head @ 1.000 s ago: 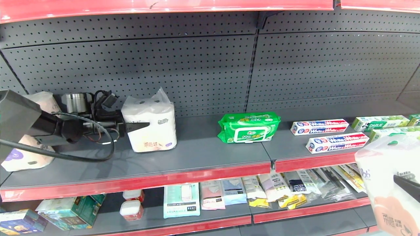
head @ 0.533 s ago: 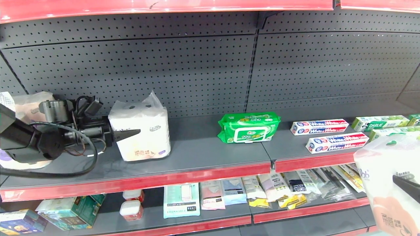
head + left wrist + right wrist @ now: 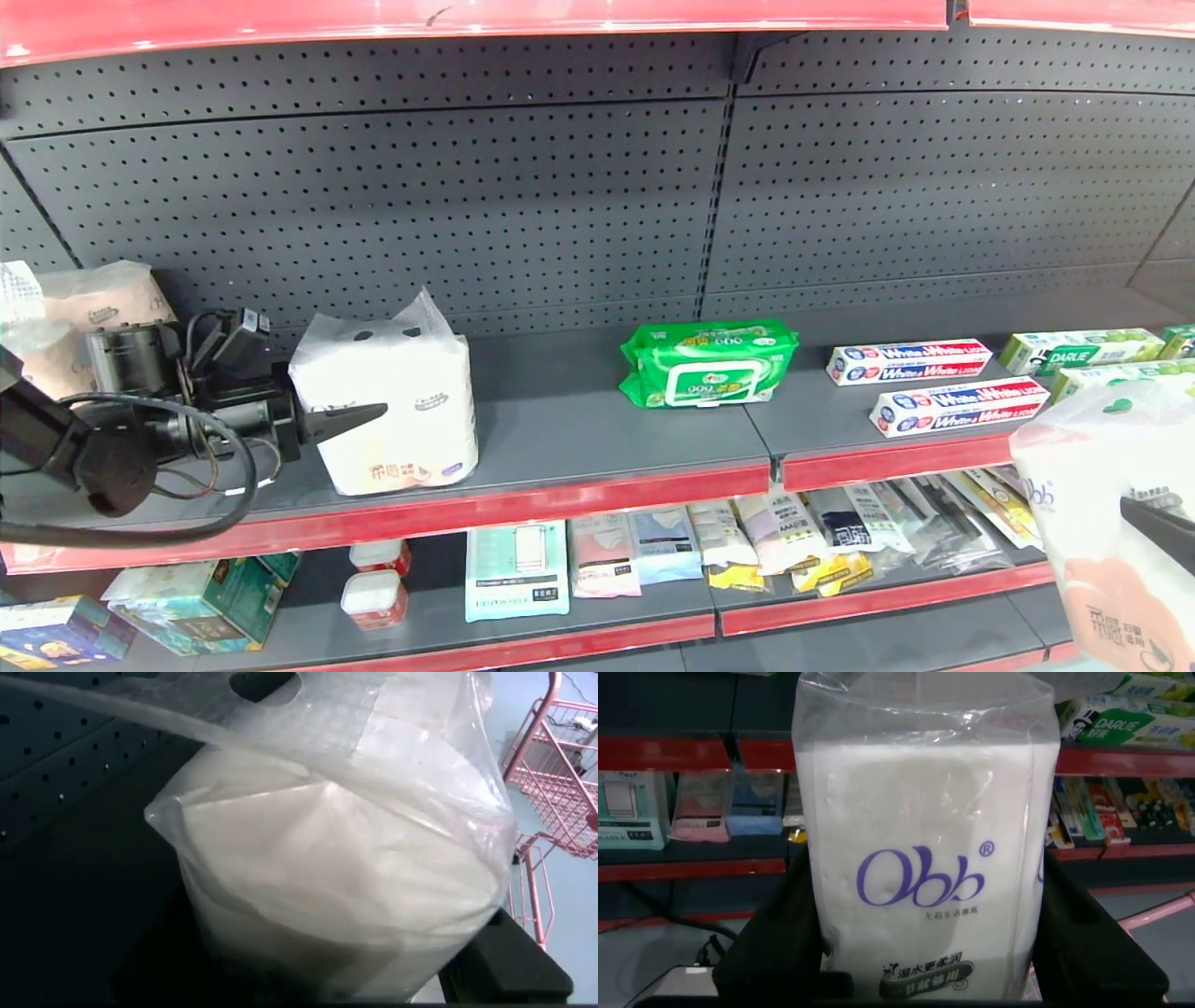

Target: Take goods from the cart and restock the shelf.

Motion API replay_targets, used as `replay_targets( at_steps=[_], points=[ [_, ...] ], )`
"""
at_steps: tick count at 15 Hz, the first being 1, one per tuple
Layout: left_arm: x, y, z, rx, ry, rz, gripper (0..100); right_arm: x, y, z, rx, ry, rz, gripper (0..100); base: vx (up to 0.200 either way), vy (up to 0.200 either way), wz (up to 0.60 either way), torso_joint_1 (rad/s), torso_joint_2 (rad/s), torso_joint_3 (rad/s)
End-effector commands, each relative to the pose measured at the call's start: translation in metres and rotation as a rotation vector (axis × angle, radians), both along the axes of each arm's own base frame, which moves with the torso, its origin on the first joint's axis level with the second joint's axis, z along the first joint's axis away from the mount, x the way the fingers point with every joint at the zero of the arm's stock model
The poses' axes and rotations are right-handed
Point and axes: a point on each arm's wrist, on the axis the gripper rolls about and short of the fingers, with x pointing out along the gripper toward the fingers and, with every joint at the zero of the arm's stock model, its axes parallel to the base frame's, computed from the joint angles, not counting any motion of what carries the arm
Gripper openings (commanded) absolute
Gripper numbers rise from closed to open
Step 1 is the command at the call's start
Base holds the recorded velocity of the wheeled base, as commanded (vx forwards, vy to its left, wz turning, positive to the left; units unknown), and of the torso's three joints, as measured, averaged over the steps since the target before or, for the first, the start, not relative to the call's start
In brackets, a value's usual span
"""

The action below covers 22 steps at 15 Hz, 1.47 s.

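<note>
A white pack of toilet rolls (image 3: 392, 392) in clear wrap is at the front left of the grey middle shelf (image 3: 597, 439), close to its red edge. My left gripper (image 3: 378, 403) is shut on it from the left, one black finger (image 3: 341, 420) lying across its front. The left wrist view shows the wrapped pack (image 3: 336, 859) close up. At the lower right, in front of the shelves, my right gripper (image 3: 1134, 523) is shut on a second wrapped tissue pack (image 3: 1102, 504). In the right wrist view, that pack (image 3: 924, 849) stands upright between the black fingers (image 3: 771, 943).
More tissue packs (image 3: 89, 299) sit at the shelf's far left behind my left arm. Green wipes (image 3: 708, 362), toothpaste boxes (image 3: 960, 406) and green boxes (image 3: 1083, 350) lie to the right. The lower shelf (image 3: 597, 644) holds flat packets. A pink cart (image 3: 561, 765) stands behind.
My left arm has drawn the toilet roll pack leftwards and towards the shelf's front edge. The right arm and its pack have kept still.
</note>
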Motion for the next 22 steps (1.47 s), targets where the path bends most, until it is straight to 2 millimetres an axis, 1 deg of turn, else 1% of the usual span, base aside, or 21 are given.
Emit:
replay_targets(
  at_steps=[1,5,7,12,15,17,22],
  points=[
    [-0.003,0.003,-0.008,-0.006,0.025,0.008,0,0.001,0.000,0.000,0.000,0.003,-0.001,0,0.000,0.000,0.00,0.000,0.00,0.000],
    [0.001,0.006,-0.014,-0.005,0.003,0.005,0,-0.001,0.000,-0.002,0.000,0.007,0.000,0,0.000,0.000,0.00,0.000,0.00,0.000],
    [-0.004,0.004,-0.018,-0.007,0.008,0.002,0,-0.001,0.000,-0.001,0.000,0.003,0.000,0,0.000,0.000,0.00,0.000,0.00,0.000],
    [-0.007,0.005,-0.022,-0.005,-0.001,0.004,0,-0.001,0.000,-0.001,0.000,0.003,-0.001,0,0.000,0.000,0.00,0.000,0.00,0.000],
    [-0.006,0.005,-0.021,-0.001,-0.021,-0.001,0,-0.001,0.000,-0.001,0.000,0.003,-0.001,0,0.000,0.000,0.00,0.000,0.00,0.000],
    [-0.004,0.006,-0.024,-0.006,-0.037,-0.019,0,-0.002,0.000,-0.001,0.000,-0.001,-0.001,0,0.000,0.000,0.00,0.000,0.00,0.000],
    [-0.003,0.006,-0.025,-0.030,-0.016,-0.040,0,-0.002,0.000,-0.001,-0.001,-0.004,-0.004,0,0.000,0.000,0.00,0.000,0.00,0.000]
  ],
)
